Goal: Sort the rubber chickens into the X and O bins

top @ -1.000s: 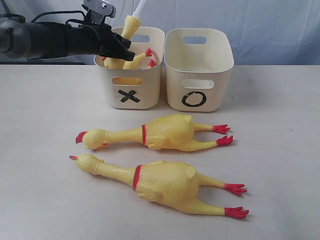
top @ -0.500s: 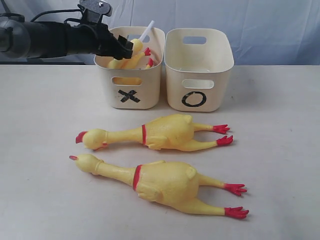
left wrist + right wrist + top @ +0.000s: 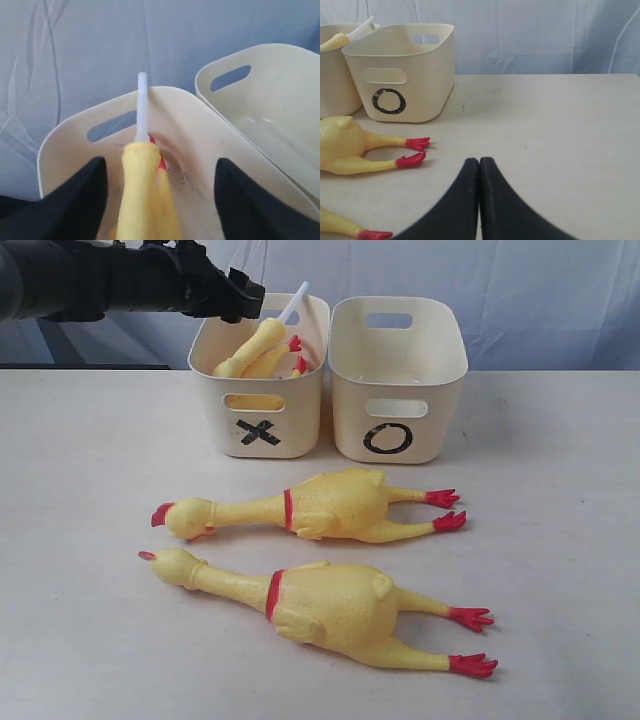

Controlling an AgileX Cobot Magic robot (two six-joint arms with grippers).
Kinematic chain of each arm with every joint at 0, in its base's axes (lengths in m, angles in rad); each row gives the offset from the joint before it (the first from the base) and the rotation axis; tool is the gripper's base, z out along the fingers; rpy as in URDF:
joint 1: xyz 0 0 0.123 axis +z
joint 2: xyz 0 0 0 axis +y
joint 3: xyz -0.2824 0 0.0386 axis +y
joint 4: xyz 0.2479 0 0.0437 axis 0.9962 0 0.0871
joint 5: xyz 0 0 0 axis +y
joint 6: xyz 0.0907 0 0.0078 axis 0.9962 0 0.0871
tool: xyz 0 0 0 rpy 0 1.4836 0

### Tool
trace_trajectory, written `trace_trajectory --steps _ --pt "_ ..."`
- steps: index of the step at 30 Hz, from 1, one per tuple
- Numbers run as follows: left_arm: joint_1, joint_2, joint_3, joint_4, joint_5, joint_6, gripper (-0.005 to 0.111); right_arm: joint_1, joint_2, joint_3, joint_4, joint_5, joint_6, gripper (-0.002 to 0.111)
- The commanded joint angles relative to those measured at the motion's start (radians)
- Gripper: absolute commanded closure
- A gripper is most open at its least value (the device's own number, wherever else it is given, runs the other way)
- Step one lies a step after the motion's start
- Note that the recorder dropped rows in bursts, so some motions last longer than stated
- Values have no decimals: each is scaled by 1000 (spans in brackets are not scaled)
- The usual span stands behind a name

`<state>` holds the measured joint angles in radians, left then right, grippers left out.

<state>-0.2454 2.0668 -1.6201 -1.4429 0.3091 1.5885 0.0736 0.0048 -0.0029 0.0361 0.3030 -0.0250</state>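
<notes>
Far left, inside the cream plastic X-marked tub (image 3: 262, 432): small yellow rubber chickens (image 3: 255, 348), left gripper (image 3: 160, 190) spread wide above. Nearer: two large yellow rubber chickens (image 3: 330, 502) (image 3: 335, 605) flat on the table (image 3: 560, 540). Right gripper (image 3: 479, 200) clamped shut, empty.

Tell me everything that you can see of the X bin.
The X bin is a cream tub, plastic by its look, with rounded corners and a slot handle in the front and back walls. A black X is on the front. It stands upright on the table, close beside the O bin. Small chickens lie inside, one leaning up past the rim, with a white stem. The open left hand hovers above its back corner.
</notes>
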Motion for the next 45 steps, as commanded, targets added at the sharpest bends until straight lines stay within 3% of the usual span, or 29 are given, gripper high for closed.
trace_trajectory --steps 1,5,7,18,26,35,45 --pt "4 -61 -3 403 99 -294 70 -3 -5 3 -2 -12 0 108" --pt "4 -111 -3 716 204 -539 99 -3 -5 3 -2 -12 0 108" --pt "4 -132 -3 807 260 -624 107 -3 -5 3 -2 -12 0 108" --pt "26 -247 -3 874 497 -734 107 -3 -5 3 -2 -12 0 108" --pt "26 -361 28 1062 571 -914 107 -3 -5 3 -2 -12 0 108" --pt "26 -591 259 1086 538 -926 107 -3 -5 3 -2 -12 0 108" --pt "26 -956 582 1074 403 -938 107 -3 -5 3 0 -12 0 108"
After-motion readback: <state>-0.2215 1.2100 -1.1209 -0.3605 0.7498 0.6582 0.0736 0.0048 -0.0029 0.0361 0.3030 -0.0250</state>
